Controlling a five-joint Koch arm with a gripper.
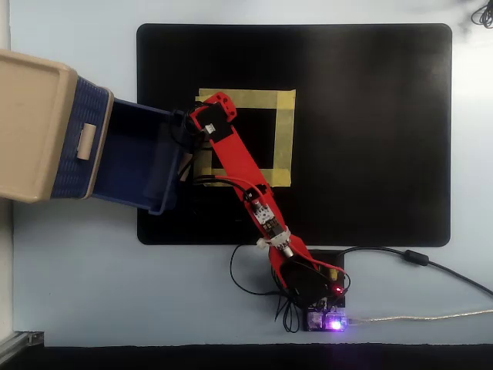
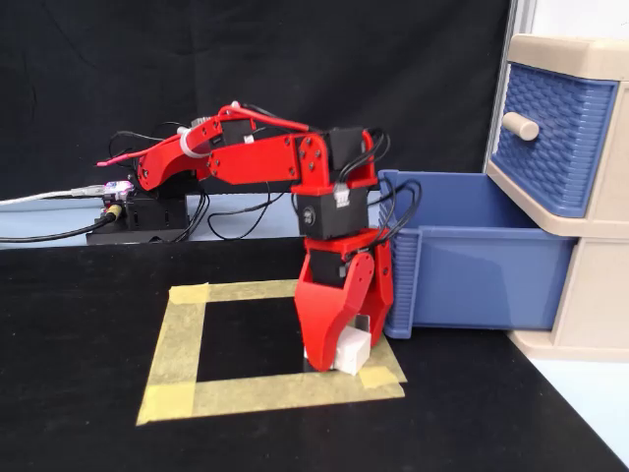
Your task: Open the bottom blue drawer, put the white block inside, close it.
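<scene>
In the fixed view my red gripper (image 2: pixel 344 356) points straight down at the near right corner of the yellow tape square (image 2: pixel 175 346). Its jaws are closed around the white block (image 2: pixel 354 351), which sits at the level of the mat. The bottom blue drawer (image 2: pixel 477 265) is pulled out and looks empty; its front wall stands just right of the gripper. In the overhead view the open drawer (image 1: pixel 139 158) reaches out to the right, and my wrist (image 1: pixel 214 119) hangs beside its front edge, hiding the block and jaws.
The beige drawer unit (image 2: pixel 565 49) stands at the right of the fixed view; its upper blue drawer (image 2: pixel 550 147) is shut. A black mat (image 1: pixel 370 154) covers the table. The arm's base (image 1: pixel 312 289) and cables (image 1: pixel 416 258) lie at the far edge.
</scene>
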